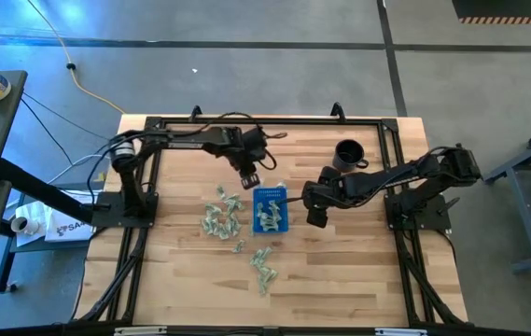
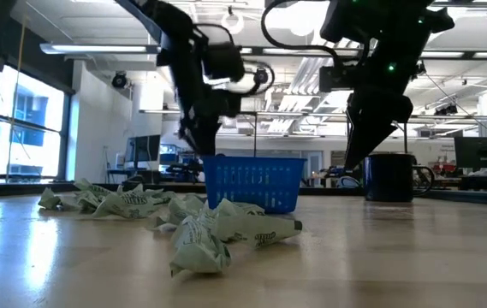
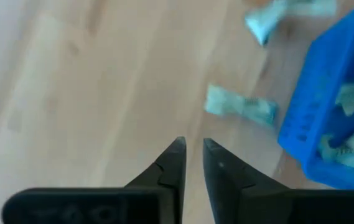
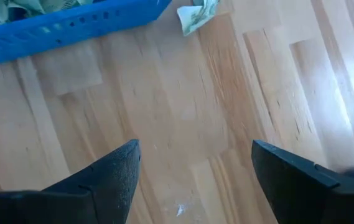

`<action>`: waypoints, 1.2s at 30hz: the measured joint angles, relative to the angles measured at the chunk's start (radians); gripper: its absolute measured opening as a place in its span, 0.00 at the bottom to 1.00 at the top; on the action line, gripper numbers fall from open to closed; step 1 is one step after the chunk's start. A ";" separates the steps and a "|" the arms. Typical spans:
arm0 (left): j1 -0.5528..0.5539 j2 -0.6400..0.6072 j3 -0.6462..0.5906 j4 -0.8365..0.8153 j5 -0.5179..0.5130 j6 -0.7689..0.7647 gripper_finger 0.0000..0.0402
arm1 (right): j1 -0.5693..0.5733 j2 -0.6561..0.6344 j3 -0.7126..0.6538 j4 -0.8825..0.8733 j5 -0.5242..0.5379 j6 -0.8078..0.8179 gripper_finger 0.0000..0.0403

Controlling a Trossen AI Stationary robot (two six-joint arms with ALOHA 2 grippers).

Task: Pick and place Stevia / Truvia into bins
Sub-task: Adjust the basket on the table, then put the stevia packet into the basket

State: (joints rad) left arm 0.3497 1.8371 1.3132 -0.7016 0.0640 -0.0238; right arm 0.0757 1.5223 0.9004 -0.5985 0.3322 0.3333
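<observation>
The small blue tray (image 1: pixel 272 207) sits near the middle of the wooden counter (image 1: pixel 340 271), with several pale green and white sweetener packets (image 1: pixel 266 218) already lying inside it. More packets (image 1: pixel 222 214) are scattered loose on the counter just to the tray's left, and a further small cluster (image 1: pixel 265 271) lies in front of it, nearer the counter's front edge. In the low view, crumpled packets (image 2: pixel 200 235) lie in the foreground before the tray (image 2: pixel 253 182).

The left hand (image 1: pixel 249 177) hangs above the counter just beyond the tray's far left corner. In its wrist view the left hand (image 3: pixel 190 149) has its fingers (image 3: pixel 172 163) drawn almost together, only a narrow slit between the tips, and nothing is pinched between them. A loose packet (image 3: pixel 240 106) lies on the bare wood just beside the tray's wall (image 3: pixel 316 112); it looks slightly blurred, so its print cannot be read.

The right hand (image 1: pixel 315 213) hovers just beside the tray's right edge. In its wrist view the right hand (image 4: pixel 195 168) is spread wide and empty over bare wood, with the tray's rim (image 4: pixel 71 28) and one stray packet (image 4: pixel 196 15) ahead of it.

A black mug (image 1: pixel 347 153) stands on the counter behind the right arm, well apart from the tray.
</observation>
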 joint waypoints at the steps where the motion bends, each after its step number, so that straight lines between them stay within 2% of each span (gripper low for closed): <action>1: -0.003 0.013 -0.003 0.002 0.019 0.000 0.21 | 0.000 0.000 0.000 0.000 0.001 0.003 0.73; 6: -0.081 0.050 -0.008 0.032 0.134 -0.021 0.20 | 0.001 0.000 0.000 -0.002 0.001 0.018 0.73; 13: -0.183 0.049 -0.006 0.119 0.138 -0.025 0.20 | 0.001 0.000 0.000 -0.003 0.010 0.028 0.73; 20: -0.131 0.014 -0.006 0.095 0.057 0.022 0.20 | 0.001 0.000 0.000 -0.008 0.000 0.031 0.73; 26: -0.053 -0.007 -0.006 0.087 0.061 0.241 0.21 | 0.007 0.000 0.000 -0.039 -0.013 0.050 0.73; 30: -0.065 -0.006 -0.006 0.108 0.079 0.401 0.32 | 0.020 0.000 0.000 -0.070 -0.033 0.062 0.73; 36: -0.089 -0.002 -0.005 0.281 0.090 0.444 0.56 | 0.090 0.000 0.000 -0.144 -0.032 0.141 0.73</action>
State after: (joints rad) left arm 0.2611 1.8354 1.3079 -0.4207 0.1540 0.4198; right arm 0.1662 1.5227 0.9005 -0.7426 0.2998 0.4743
